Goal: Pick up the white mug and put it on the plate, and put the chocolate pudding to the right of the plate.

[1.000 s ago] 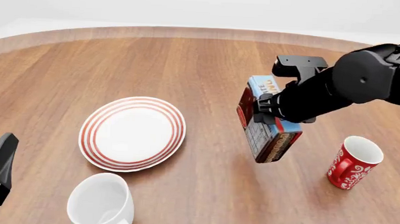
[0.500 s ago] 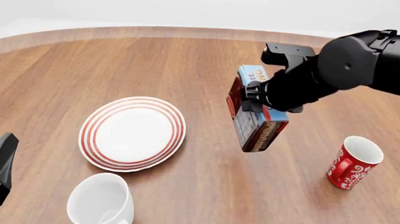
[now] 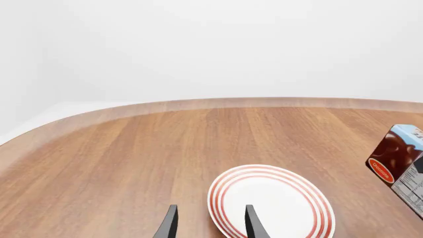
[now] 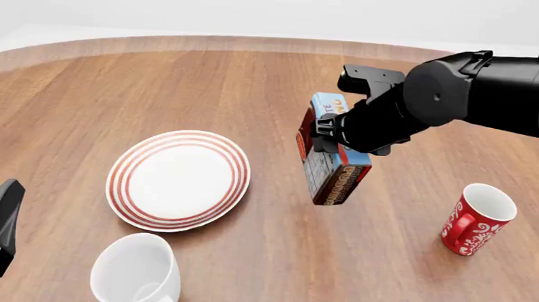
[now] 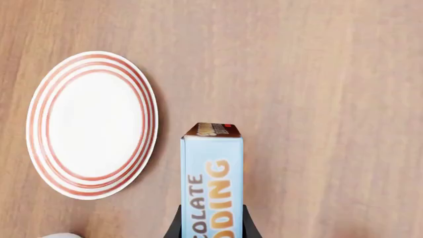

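The wood-grain bench point(image 4: 254, 82) carries a round glossy plate point(image 4: 178, 180) with red rings; the smooth white mug point(image 4: 136, 273) sits at its near edge, and a red swirl-patterned mug point(image 4: 476, 219) stands far right. The right end effector point(image 4: 329, 136) is clamped on the rectangular chocolate pudding point(image 4: 328, 160) carton, tilted in the air just right of the plate. The right wrist view reads "OLATE" and "DDING" in orange; the left wrist view shows a "Chocolate" oval. There the left end effector point(image 3: 209, 225) stands apart, empty.
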Motion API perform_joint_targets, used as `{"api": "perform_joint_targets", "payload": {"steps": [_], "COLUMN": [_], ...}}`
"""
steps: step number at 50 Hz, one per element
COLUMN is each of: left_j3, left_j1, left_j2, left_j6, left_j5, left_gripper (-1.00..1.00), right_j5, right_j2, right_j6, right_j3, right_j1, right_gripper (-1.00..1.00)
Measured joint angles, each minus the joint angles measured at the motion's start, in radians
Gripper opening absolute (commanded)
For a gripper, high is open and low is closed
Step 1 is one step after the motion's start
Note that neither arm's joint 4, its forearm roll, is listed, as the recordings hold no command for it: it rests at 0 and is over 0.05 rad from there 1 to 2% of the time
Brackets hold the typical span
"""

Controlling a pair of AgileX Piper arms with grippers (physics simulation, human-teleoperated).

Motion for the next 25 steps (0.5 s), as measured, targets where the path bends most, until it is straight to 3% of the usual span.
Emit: {"api": "perform_joint_targets", "payload": {"steps": [25], "left_j3": [0.000], "left_j1": [0.000], "left_j2": [0.000], "left_j6": [0.000], "left_j5": [0.000], "left_gripper": [1.00], "right_j5": [-0.056], "right_j2": [0.094], "right_j6": [0.001], "right_j3": [0.003], "right_j1": [-0.007], "right_gripper": [-1.00]}}
